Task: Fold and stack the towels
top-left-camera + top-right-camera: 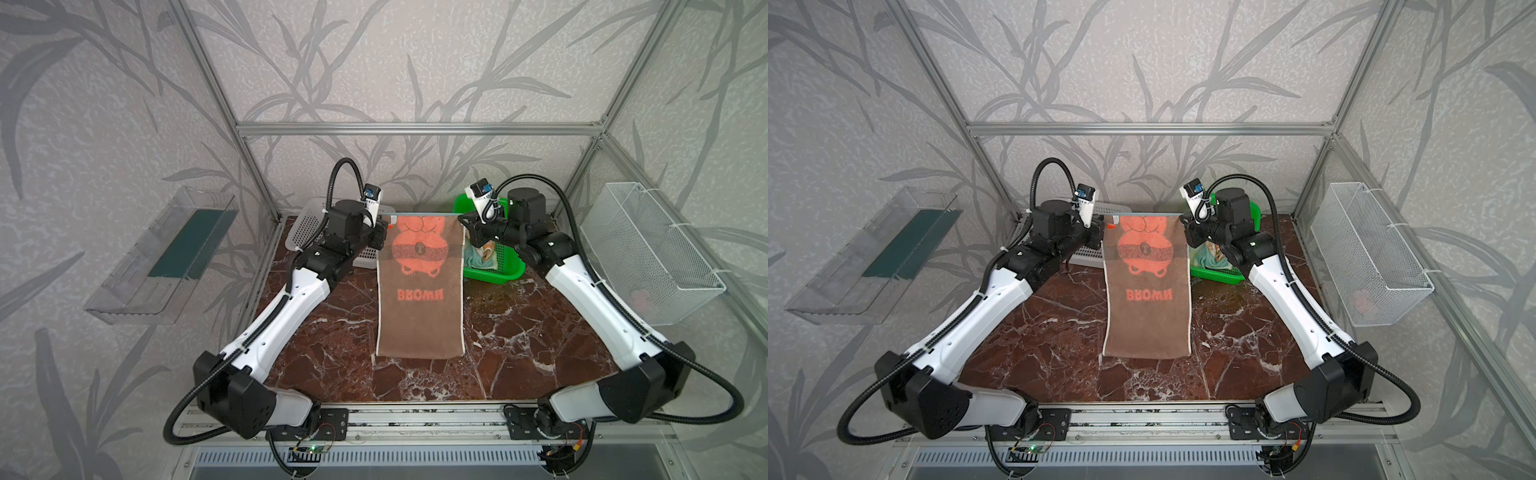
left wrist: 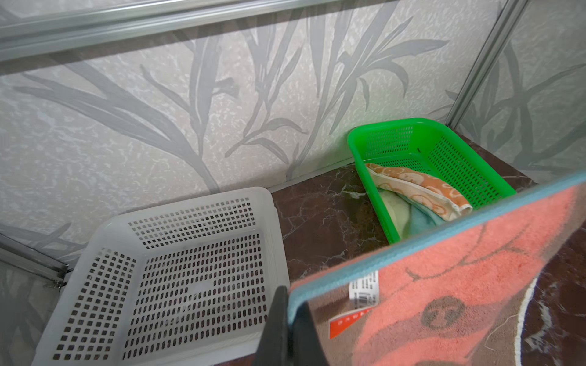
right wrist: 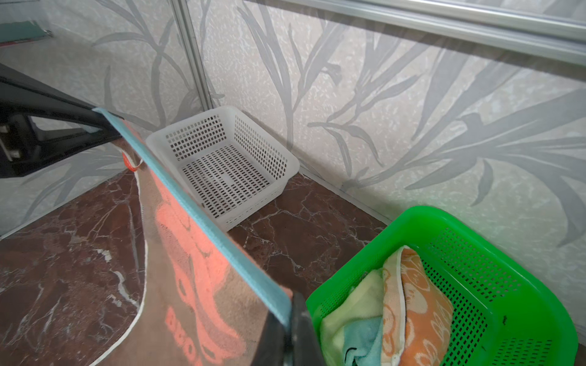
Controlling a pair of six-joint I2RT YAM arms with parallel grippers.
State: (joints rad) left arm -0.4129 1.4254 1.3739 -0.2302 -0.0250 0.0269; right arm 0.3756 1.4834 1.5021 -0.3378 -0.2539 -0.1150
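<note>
1. Left arm: it extends from its base at the near table edge, with the forearm angled inward and the wrist turned toward the centre. The left gripper [image 1: 383, 228] is clamped on one upper corner of the bear towel [image 1: 419, 299].
2. Right arm: it mirrors this pose, wrist turned inward. The right gripper [image 1: 462, 220] is clamped on the other upper corner.
3. Bear towel: its light-blue top edge runs taut between the two grippers. The cloth hangs below them, and its lower end lies on the marble tabletop [image 1: 519, 332]. The brown face with the salmon bear and mirrored lettering shows in both top views.
4. White basket [image 1: 307, 224]: it sits near the left gripper, on its outer side, lower down.
5. Green basket [image 1: 494, 274]: it sits just below and behind the right gripper. It holds the crumpled orange rabbit towel [image 3: 415, 317], which lies over the pale yellow towel [image 3: 352, 304].
</note>
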